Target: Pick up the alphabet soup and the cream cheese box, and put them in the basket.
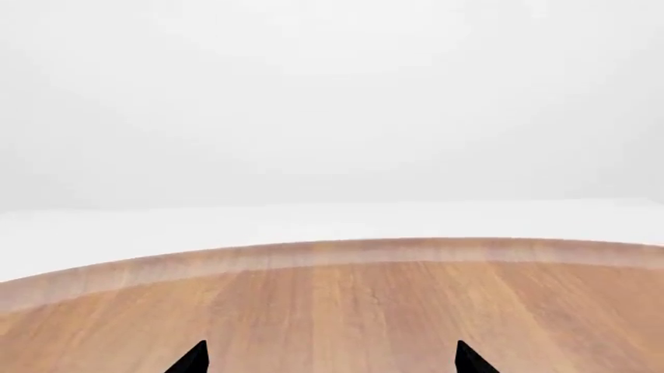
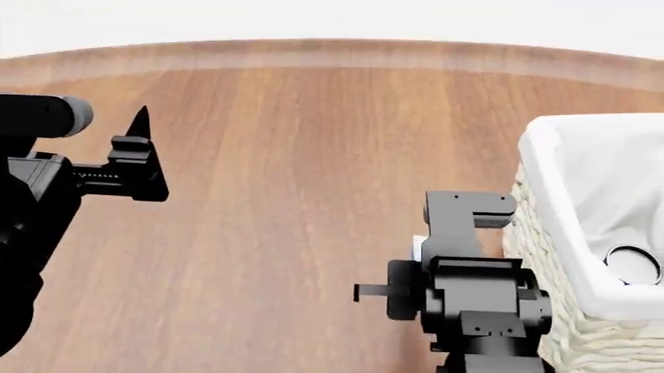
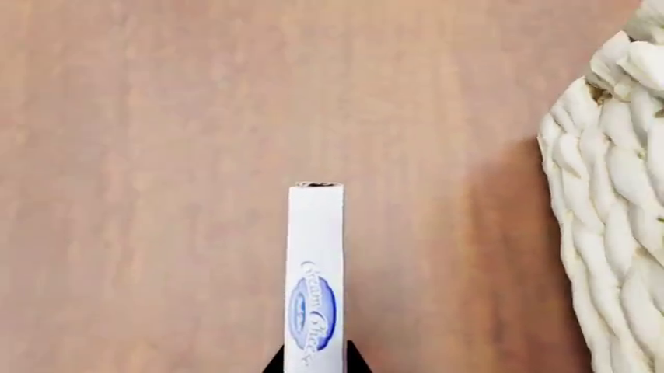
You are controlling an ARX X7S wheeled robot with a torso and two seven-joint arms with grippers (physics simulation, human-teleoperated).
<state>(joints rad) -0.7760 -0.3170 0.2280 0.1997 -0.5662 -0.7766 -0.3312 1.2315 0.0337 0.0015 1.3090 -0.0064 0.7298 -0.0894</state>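
Observation:
The cream cheese box (image 3: pixel 314 272), white with a blue oval logo, stands on edge between my right gripper's (image 3: pixel 314 367) black fingertips, which are shut on it. It hangs above the wooden table, just left of the basket's woven wall (image 3: pixel 612 202). In the head view only a white sliver of the box (image 2: pixel 417 250) shows beside the right gripper (image 2: pixel 456 233). The basket (image 2: pixel 550 202) stands at the right. A can's round lid (image 2: pixel 633 264) lies inside it, its label hidden, so I cannot tell whether it is the alphabet soup. My left gripper (image 1: pixel 332 361) is open over bare table, far left (image 2: pixel 145 155).
The round wooden table (image 2: pixel 291 155) ends in a curved far edge (image 1: pixel 332 252) ahead of the left gripper. The basket's white cloth lining (image 2: pixel 602 171) folds over its rim.

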